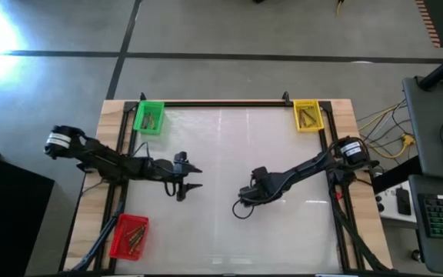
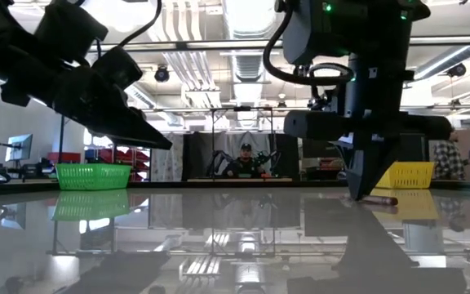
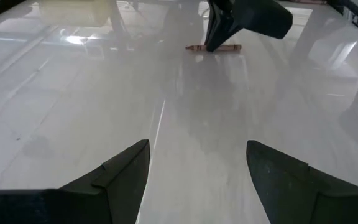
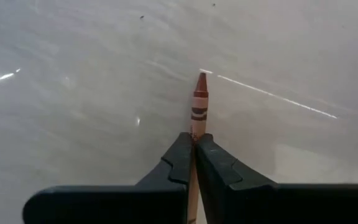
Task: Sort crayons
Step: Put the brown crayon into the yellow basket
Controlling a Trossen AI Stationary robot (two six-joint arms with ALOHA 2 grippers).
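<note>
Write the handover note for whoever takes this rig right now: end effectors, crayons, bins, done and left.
Right end effector: shut on a brown crayon lying on the table, near its middle; not yet lifted.
Left end effector: open, empty, waiting left of centre.
Done: crayons already lie in the green bin, yellow bin and red bin.
Left: lift this crayon and drop it in its bin. No other loose crayon shows on the table.
</note>
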